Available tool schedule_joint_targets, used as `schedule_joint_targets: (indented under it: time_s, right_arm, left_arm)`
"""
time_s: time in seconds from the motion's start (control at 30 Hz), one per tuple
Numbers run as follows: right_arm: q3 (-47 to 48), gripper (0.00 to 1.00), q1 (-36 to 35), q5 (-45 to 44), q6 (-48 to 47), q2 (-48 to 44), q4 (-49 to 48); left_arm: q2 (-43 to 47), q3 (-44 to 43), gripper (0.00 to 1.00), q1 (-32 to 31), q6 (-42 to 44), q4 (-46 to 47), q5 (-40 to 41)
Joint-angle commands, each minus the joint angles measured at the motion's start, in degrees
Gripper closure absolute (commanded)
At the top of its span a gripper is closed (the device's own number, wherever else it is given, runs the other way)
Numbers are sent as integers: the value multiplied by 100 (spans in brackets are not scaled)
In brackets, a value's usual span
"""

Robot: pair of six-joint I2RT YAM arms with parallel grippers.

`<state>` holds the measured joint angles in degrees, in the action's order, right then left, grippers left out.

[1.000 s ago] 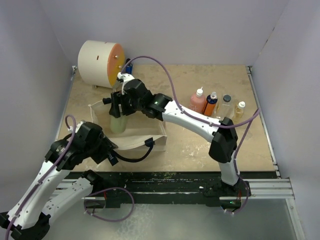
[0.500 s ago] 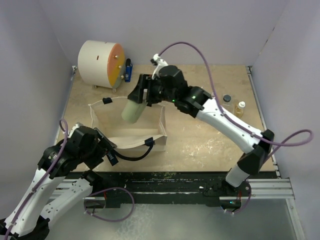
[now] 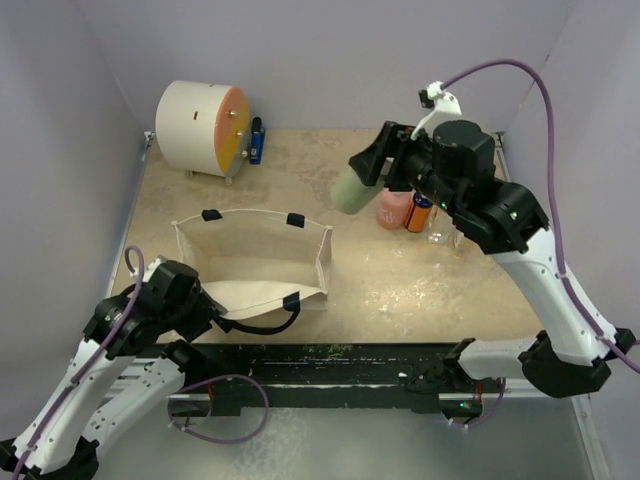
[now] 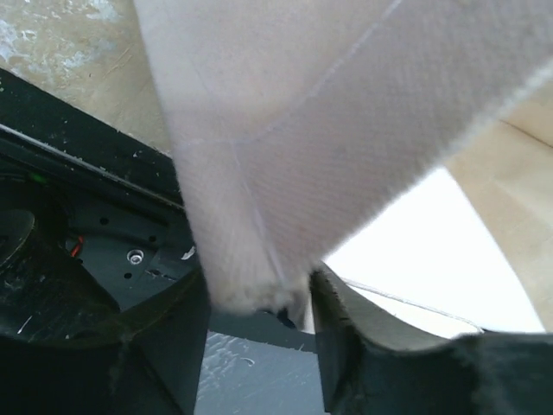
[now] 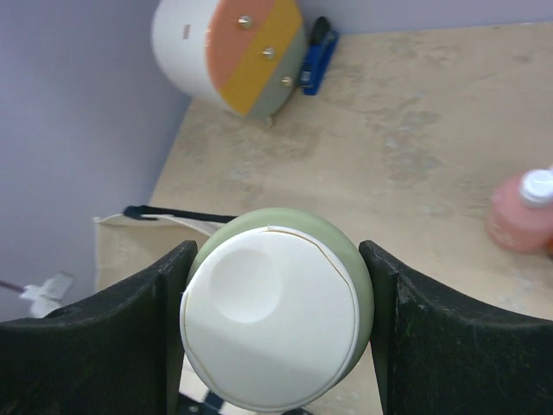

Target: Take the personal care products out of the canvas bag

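Observation:
My right gripper (image 3: 368, 176) is shut on the olive-green jar (image 3: 350, 190) and holds it in the air to the right of the canvas bag (image 3: 250, 255). In the right wrist view the jar (image 5: 276, 320) sits between both fingers with its white end facing the camera. The pink bottle (image 3: 392, 208) and orange bottle (image 3: 418, 212) stand on the table just right of the jar; the pink one also shows in the right wrist view (image 5: 523, 212). My left gripper (image 3: 215, 305) is shut on the bag's near rim fabric (image 4: 251, 259).
The big white drum with an orange face (image 3: 203, 127) and a small blue item (image 3: 257, 140) stand at the back left. The right arm hides the clear bottle and the tiny yellowish one. Purple walls close in on three sides.
My right gripper has lifted the olive-green jar out of the bag and carried it right, toward the standing bottles. The left gripper still holds the bag's rim.

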<state>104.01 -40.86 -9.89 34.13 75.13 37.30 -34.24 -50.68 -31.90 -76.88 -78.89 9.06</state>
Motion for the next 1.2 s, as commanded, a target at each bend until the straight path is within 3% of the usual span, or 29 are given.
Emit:
schedule_joint_targets:
  time_s: [0.0,0.2,0.47,0.6,0.7,0.97,1.17]
  right_arm:
    - [-382,100,21,-1211,-370,-565,30]
    - [-1370,100,89,-1765,-335,-1039,1]
    - [-2555,100,289,-1883,-549,-1216,-633]
    - [-3483,100,574,-1928,-934,-1273,-1450]
    - [-4075,100,894,-1829,-1099,-1259,-2178]
    - [-5233,100,1055,-1625,-1564,-886,-4161]
    - [-5687,100,1082,-1648,-1640,-441,-5149]
  left_arm:
    - [231,-20,54,-9,-19,-175,28]
    - [326,-192,68,-9,-120,-352,319]
    - [-265,-428,64,-9,458,509,492]
    - [-1057,-930,52,-5,960,694,579]
    - [-1349,-1247,36,-9,1084,454,681]
    - [-880,-1749,2,-9,1151,182,748]
    - [-736,-2237,1,-9,1293,22,711]
